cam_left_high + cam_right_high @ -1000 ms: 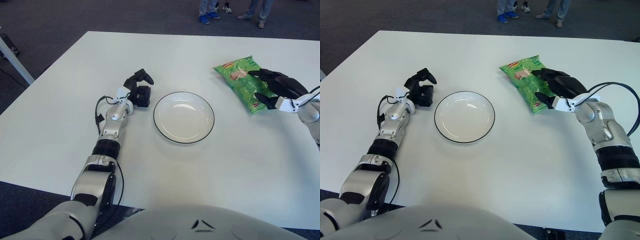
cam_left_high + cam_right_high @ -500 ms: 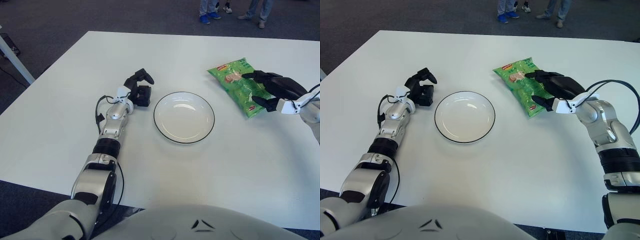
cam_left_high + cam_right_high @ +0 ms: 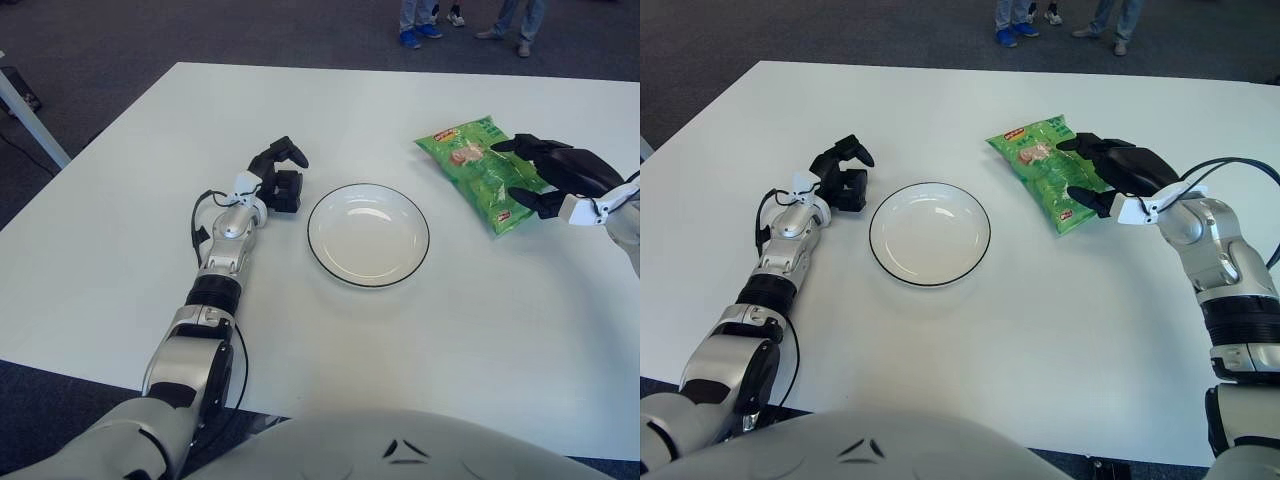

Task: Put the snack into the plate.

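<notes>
Snack (image 3: pixel 1045 170) under right hand (image 3: pixel 1118 175), right of plate (image 3: pixel 930 234)

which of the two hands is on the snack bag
The right hand, its fingers on the green snack bag. The left hand shows left of the plate.

Plate (image 3: pixel 929 233): middle of the surface (image 3: pixel 970 340)
Snack (image 3: pixel 1045 170): right of plate — behind it
Left robot hand (image 3: pixel 840 172): just left of plate
Right robot hand (image 3: pixel 1115 170): on the snack's right side
</notes>
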Available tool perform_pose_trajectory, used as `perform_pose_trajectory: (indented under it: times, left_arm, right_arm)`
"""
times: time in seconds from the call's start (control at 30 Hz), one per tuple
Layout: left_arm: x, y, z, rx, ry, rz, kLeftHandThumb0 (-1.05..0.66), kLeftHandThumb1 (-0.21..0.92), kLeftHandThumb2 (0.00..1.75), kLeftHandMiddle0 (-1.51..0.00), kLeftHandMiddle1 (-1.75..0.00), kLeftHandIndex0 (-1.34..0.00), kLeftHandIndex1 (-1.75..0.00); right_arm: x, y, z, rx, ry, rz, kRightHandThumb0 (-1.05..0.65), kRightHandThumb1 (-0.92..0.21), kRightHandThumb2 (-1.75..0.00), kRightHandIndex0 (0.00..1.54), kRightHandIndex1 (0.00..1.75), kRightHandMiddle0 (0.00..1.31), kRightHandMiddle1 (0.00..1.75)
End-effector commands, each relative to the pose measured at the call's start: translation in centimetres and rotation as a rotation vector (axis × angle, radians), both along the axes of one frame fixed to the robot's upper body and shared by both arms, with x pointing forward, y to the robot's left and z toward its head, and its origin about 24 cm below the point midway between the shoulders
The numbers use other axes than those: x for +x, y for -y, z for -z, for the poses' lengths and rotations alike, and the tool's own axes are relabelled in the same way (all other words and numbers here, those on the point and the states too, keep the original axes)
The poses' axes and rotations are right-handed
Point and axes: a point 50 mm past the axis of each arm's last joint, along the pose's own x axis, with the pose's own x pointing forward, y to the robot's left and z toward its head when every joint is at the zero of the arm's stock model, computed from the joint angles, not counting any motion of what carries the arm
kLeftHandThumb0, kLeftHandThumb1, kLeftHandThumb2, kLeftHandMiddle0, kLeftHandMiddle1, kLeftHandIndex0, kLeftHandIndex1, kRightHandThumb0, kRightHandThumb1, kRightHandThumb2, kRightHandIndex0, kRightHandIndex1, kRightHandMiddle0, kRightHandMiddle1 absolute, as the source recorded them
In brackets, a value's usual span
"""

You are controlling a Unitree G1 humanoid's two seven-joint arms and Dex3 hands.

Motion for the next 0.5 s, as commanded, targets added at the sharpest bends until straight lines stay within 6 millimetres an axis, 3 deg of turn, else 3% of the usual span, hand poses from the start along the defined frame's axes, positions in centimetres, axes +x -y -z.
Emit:
perform_pose_trajectory:
  times: [0.0, 0.47]
  left_arm:
    - [-1.5, -0.5, 3.0, 0.021, -0.085, -0.032, -0.47, 0.33, 1.29, -1.27, -1.75, -0.6, -1.75]
    - [-1.5, -0.1, 2.9, 0.049, -0.074, -0.031, -0.49, 0.29, 1.34, -1.25, -1.75, -0.63, -1.75]
  right_arm:
    - [0.4, 0.1, -1.5, 0.011, 0.068, 0.028, -0.9, -0.92, -0.93, 0.26, 0.12, 0.0, 0.81]
    - [1.4, -0.8, -3.4, -0.009, 0.172, 0.029, -0.84, -0.92, -0.85, 0.29, 0.16, 0.0, 0.85]
